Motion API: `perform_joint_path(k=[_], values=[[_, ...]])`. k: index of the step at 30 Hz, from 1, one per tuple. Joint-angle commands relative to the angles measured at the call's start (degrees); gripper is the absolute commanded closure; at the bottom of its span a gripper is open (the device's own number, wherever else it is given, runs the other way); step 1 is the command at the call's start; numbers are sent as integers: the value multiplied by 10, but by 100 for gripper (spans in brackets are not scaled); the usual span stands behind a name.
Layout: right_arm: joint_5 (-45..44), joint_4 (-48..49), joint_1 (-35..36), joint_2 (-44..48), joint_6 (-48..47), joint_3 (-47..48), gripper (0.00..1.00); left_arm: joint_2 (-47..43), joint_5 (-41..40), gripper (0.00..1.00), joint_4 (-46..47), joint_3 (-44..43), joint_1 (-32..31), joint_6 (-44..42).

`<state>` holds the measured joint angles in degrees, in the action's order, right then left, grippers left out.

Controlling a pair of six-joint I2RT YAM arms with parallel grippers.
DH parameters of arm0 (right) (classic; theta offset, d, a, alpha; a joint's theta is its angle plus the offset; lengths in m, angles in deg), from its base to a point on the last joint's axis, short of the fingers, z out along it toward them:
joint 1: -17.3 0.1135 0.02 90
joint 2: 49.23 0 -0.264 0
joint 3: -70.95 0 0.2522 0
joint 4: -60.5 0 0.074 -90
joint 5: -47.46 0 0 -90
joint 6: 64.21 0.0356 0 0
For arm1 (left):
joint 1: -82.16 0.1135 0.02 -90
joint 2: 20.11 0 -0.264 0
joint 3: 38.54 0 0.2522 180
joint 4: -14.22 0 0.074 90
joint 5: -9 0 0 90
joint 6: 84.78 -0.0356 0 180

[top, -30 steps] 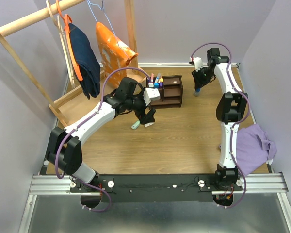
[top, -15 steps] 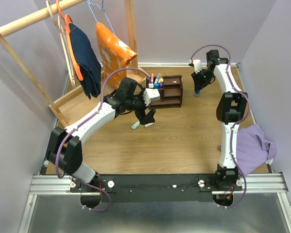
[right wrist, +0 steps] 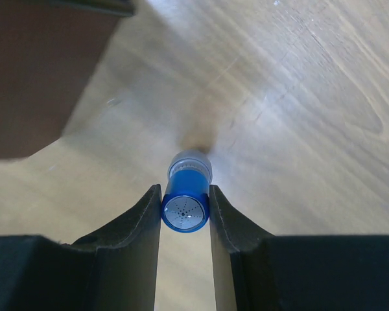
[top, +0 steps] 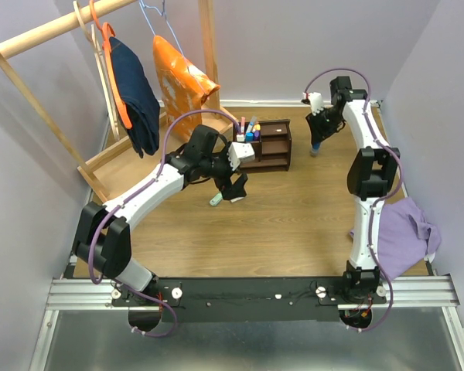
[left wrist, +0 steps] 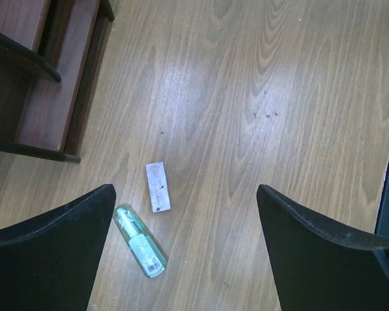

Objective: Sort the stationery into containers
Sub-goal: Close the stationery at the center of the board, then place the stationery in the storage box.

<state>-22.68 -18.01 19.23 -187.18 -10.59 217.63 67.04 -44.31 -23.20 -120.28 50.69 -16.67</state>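
Observation:
The dark brown organizer (top: pixel 272 145) stands at the table's back middle, with several pens upright in its left compartment (top: pixel 248 130). My left gripper (top: pixel 233 188) is open above the table in front of it. Below it lie a pale green tube-shaped piece (left wrist: pixel 141 242) and a small beige piece (left wrist: pixel 158 186); the green one also shows in the top view (top: pixel 216 200). My right gripper (top: pixel 317 139) is shut on a blue marker (right wrist: pixel 187 202), held upright to the right of the organizer. The organizer's corner (right wrist: pixel 32 71) is at that view's left.
A pale wooden clothes rack (top: pixel 39 35) with a dark blue garment (top: pixel 135 97) and an orange garment (top: pixel 182 77) stands at the back left. A purple cloth (top: pixel 406 232) lies at the right edge. Walls close in on both sides.
My right gripper with the blue marker has shifted slightly at the back right. The left gripper has stayed still over the green piece.

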Motion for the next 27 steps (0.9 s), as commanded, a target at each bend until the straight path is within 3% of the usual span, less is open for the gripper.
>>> perform_joint_path(k=[1, 9, 13, 18, 27], values=[[2, -34, 18, 137, 20, -23, 99, -37, 1, 1, -4, 15, 0, -18], [17, -58, 71, 252, 25, -26, 99, -74, -15, 1, -4, 43, 0, -25], [31, -73, 97, 241, 43, 37, 99, -83, -21, 1, -3, 45, 0, -25], [10, -61, 151, 225, 44, 31, 99, -92, -28, 1, -3, 47, 2, -27], [-10, -70, 179, 151, 25, 51, 99, -110, -44, 1, -4, 67, 5, -25]])
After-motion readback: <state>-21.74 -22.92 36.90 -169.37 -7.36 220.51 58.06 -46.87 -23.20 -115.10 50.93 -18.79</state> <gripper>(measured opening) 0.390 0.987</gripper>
